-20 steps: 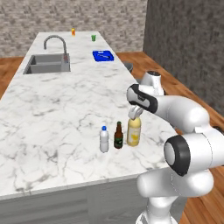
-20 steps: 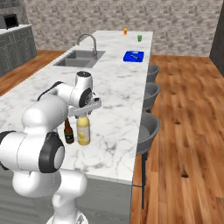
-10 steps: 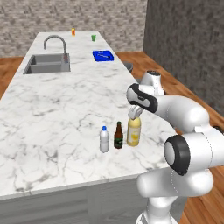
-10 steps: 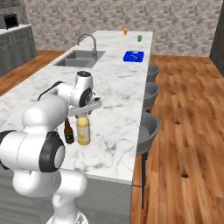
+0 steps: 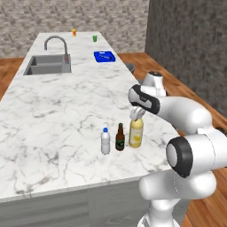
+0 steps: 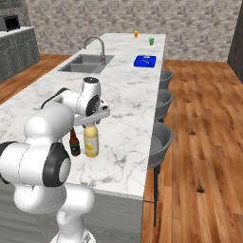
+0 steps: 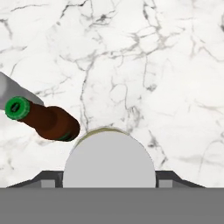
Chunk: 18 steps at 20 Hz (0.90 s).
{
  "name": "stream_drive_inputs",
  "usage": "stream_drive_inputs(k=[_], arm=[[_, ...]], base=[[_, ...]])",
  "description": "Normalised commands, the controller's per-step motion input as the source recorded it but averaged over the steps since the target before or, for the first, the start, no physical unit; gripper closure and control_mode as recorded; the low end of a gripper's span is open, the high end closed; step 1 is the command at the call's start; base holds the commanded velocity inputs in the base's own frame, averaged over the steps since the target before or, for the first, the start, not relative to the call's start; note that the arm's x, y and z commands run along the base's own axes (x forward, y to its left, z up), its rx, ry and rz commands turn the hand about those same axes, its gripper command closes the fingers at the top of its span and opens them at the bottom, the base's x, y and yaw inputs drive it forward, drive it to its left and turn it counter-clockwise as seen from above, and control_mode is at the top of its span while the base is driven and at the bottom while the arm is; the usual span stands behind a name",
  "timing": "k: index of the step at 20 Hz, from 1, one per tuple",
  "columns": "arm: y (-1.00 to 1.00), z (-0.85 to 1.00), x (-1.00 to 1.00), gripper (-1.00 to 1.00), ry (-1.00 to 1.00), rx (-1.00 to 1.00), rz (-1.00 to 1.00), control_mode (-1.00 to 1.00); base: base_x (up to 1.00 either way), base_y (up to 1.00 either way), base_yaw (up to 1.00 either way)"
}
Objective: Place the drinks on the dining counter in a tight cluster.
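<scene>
Right now the three drinks stand upright in a short row near the front edge of the white marble bench [image 5: 53, 115], on the end away from the sink [image 5: 46, 66] and its curved faucet [image 5: 56, 43]. From the left base view the water bottle [image 5: 105, 141] is on the left, the beer bottle [image 5: 119, 137] in the middle and the juice bottle [image 5: 136, 132] on the right; the beer and juice bottles stand just beside each other, and the water bottle sits a little apart from the beer. The arm bends down over the row and its fingers [image 5: 137, 112] sit at the pale cap of the juice bottle. In the hand view that cap [image 7: 109, 159] fills the space between the two dark fingertips, one at each side, so the fingers stand apart around the cap; whether they press on it I cannot tell. The beer bottle's green cap [image 7: 15, 108] leans in at the left of that view. Far down the bench lie a blue tray [image 5: 104, 56] and two tiny cups, one orange [image 5: 74, 32] and one green [image 5: 94, 38]. Grey stools [image 6: 161, 137] line the bench's side above the wooden floor [image 6: 204, 142].
</scene>
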Motion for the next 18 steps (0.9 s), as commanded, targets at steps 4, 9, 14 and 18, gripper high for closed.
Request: stream_drive_inputs(k=[4,9,14,18], arm=[[0.00,0.00,0.00,-1.00,0.00,0.00,0.00,-1.00],[0.00,0.00,0.00,-1.00,0.00,0.00,0.00,-1.00],[0.00,0.03,0.00,-1.00,0.00,0.00,0.00,-1.00],[-0.06,0.33,-0.11,-1.00,0.00,0.00,0.00,-1.00]], base=[[0.00,0.00,0.00],[0.00,0.00,0.00],[0.00,0.00,0.00],[0.00,0.00,0.00]])
